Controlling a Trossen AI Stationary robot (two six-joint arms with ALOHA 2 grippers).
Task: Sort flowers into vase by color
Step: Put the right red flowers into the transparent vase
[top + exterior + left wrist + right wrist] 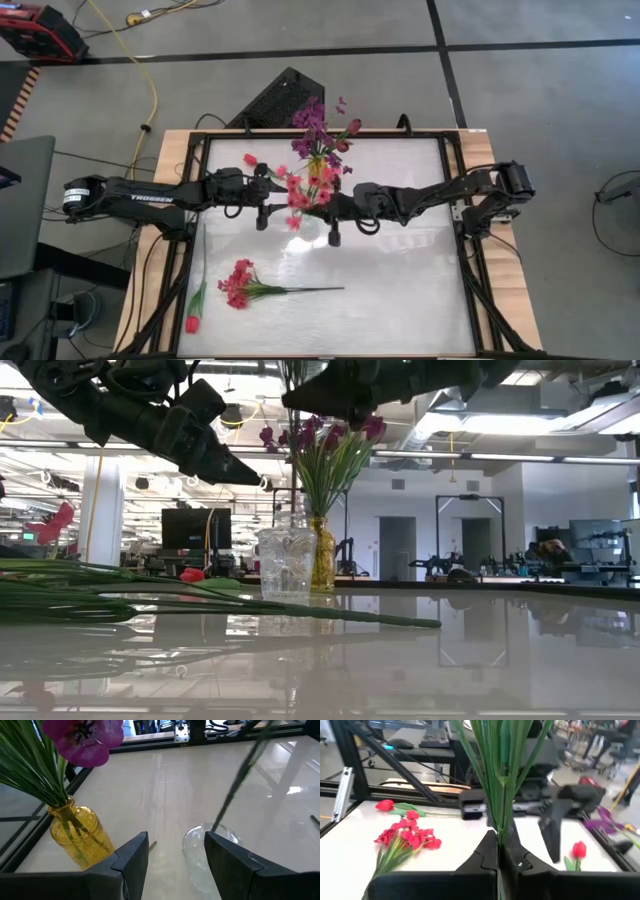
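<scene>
Both arms reach in level from opposite sides, meeting over table (400, 290) centre above clear glass vase (285, 563); left gripper (176, 851) fingers apart, empty, hovering by that vase; right gripper (498, 851) clamped on green stems (502, 775); two vases, second amber vase (80, 834) holding purple flowers (315, 125); three flowers lying loose: red-pink spray (240, 283), two red tulips (192, 322).

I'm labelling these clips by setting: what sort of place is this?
Probably a robotics lab or open workshop. Behind the table, the low view shows exposed ceiling ducts, a monitor and more robot rigs; from above, a bare concrete floor with a yellow cable.
</scene>
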